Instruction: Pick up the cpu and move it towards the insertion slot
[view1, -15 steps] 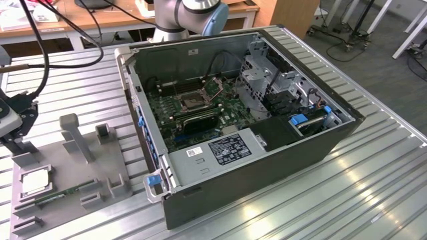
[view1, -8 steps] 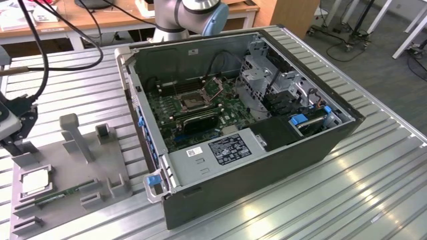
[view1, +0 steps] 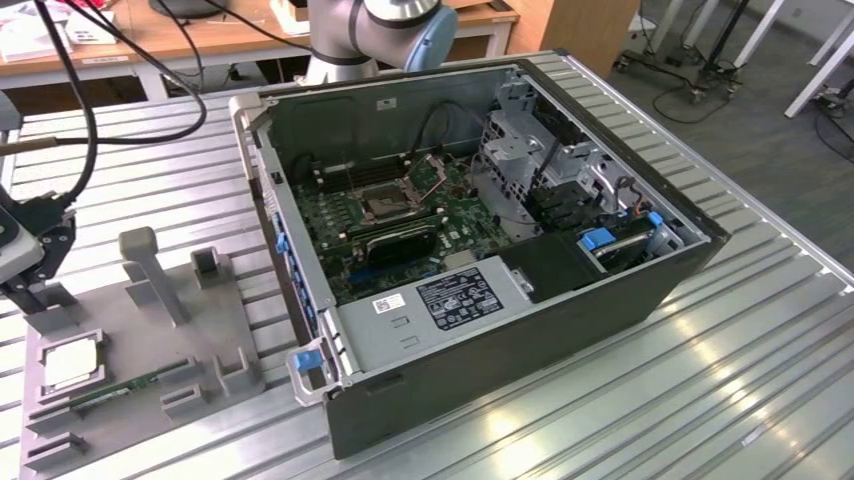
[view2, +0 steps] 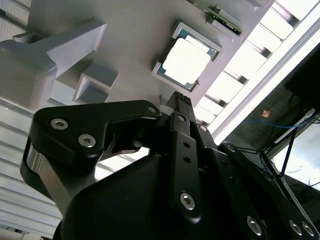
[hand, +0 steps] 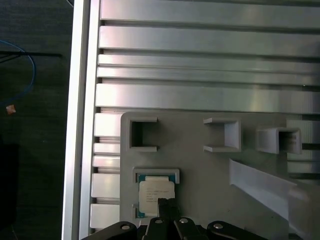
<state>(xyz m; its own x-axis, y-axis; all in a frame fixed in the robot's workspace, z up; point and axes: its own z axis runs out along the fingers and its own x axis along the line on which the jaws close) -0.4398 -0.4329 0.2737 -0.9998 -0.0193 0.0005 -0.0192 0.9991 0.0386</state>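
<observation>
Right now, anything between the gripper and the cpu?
Nothing. In the second wrist view the gripper hangs right by the cpu; the gap is bare.

Silvery-white cpu with green rim, grey fixture plate, black gripper

The black hand points straight down, its fingers pressed together at the tips.

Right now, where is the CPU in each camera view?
Exterior view: the cpu lies in the grey fixture plate, at the exterior view's lower left.
First wrist view: cpu in its pocket, just ahead of the gripper.
Second wrist view: cpu beyond the gripper.
Shared landmark: the grey fixture plate.
</observation>
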